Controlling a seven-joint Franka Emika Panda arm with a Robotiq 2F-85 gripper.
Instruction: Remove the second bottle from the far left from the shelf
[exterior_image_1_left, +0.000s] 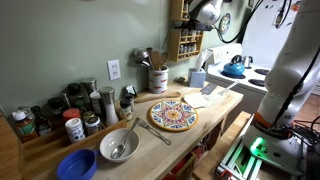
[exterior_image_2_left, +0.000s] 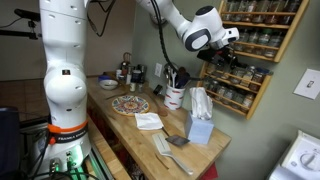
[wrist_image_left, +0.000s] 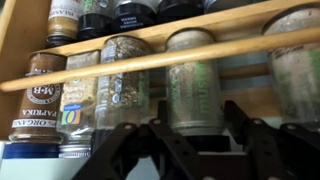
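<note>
Above the kitchen counter (exterior_image_1_left: 172, 145) the shelf (exterior_image_2_left: 255, 45) hangs on the wall, the gripper (wrist_image_left: 196, 150) hovers before it, jaws closing on a spice jar with green lettering; the jar stands in its line, needing no sideways shift.

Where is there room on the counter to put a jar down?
Bare wood lies along the front of the counter, between bowl and plate, and between napkin and tissue box. The rack is packed with jars; so is the bottle stand.
</note>
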